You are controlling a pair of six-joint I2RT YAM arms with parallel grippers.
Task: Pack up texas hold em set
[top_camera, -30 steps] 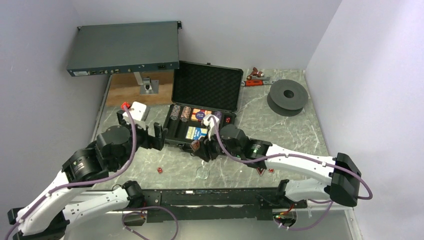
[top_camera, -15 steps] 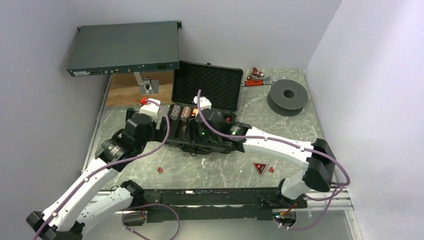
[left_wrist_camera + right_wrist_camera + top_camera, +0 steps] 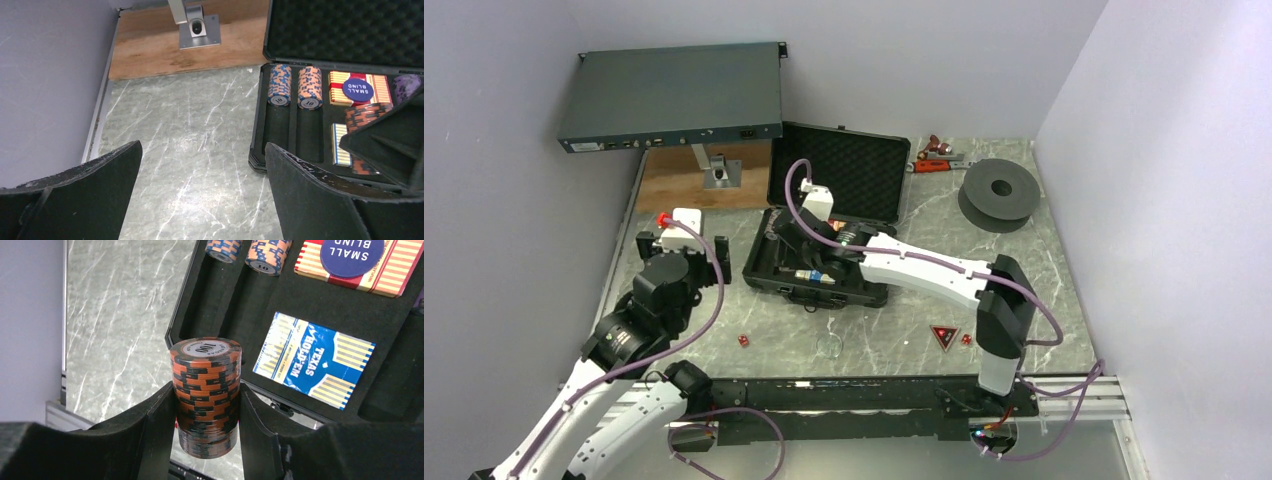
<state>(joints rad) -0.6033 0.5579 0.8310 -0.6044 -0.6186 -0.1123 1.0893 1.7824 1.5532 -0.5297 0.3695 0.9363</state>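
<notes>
The black case (image 3: 839, 175) lies open with its foam lid up. In its tray (image 3: 257, 125) lie two blue-orange chip stacks (image 3: 279, 85), a red striped deck under a blue "SMALL BLIND" button (image 3: 357, 90), a blue deck (image 3: 313, 360) and purple chips (image 3: 407, 85). My right gripper (image 3: 206, 405) is shut on a stack of orange-black chips (image 3: 206, 375), held above the tray's front left part (image 3: 799, 255). My left gripper (image 3: 202, 165) is open and empty over bare table left of the case (image 3: 682, 245). Two red dice (image 3: 744, 340) (image 3: 966, 340) and the triangular marker (image 3: 943, 336) lie on the table in front.
The grey-blue rack unit (image 3: 674, 95) stands at the back left above a wooden board (image 3: 674, 185) with a metal bracket (image 3: 198, 27). A black spool (image 3: 996, 190) and a red tool (image 3: 939, 155) lie at the back right. A small clear disc (image 3: 830, 346) lies near the front edge.
My right gripper has carried the chip stack from the case's front edge back and left over the tray. My left gripper has drawn back left, away from the case.
</notes>
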